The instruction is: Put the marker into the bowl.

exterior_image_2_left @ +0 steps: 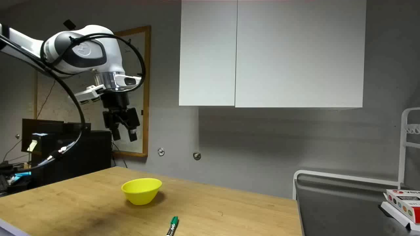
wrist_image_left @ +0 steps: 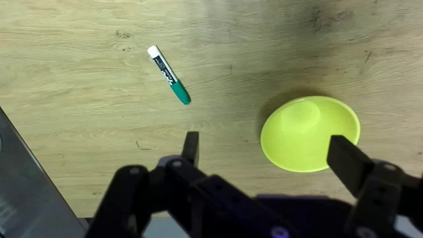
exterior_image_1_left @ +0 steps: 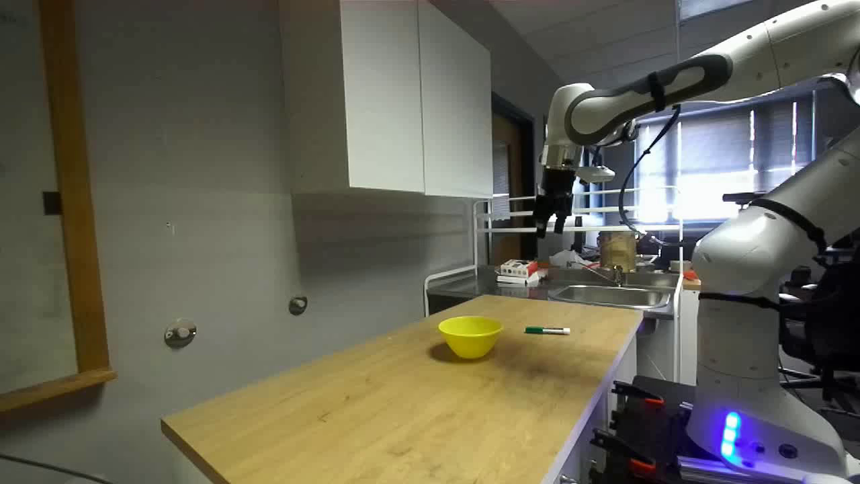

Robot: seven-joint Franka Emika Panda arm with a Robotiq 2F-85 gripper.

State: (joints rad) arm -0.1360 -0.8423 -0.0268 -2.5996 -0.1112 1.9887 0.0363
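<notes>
Slim green-capped marker with white barrel and dark label (wrist_image_left: 169,75): lying flat on the light wood-grain tabletop (exterior_image_1_left: 376,403), not picked up, well apart from the bright yellow, round, smooth-sided bowl (wrist_image_left: 300,148). In an exterior view it sits right of the bowl and a bit farther, long axis left-right, green cap (exterior_image_1_left: 534,330) toward the bowl. Bowl upright, nothing seen inside.

Black two-finger gripper (exterior_image_2_left: 124,134) hangs high over the tabletop, fingers spread wide, holding nothing. Key relation, from the wrist view: marker is far and left of the gripper, out past the left finger (wrist_image_left: 191,147); bowl shows under the right half of the gap, partly hidden by the right finger. Marker's axis slants far-left to near-right, cap end nearer the gripper, so it crosses the finger-to-finger line steeply but not squarely (only one arm here, so no which-is-nearer question).

My read: approach stage, task barely begun. Next move likely wants a shift toward the marker, a small wrist turn, then down. Descending from here would probably hit the bowl's rim.

Farther out, in an exterior view: white jointed robot arm (exterior_image_1_left: 739,255) at right; metal sink (exterior_image_1_left: 613,296) past the tabletop's far end; white-and-red printed box (exterior_image_1_left: 519,268) left of that.
</notes>
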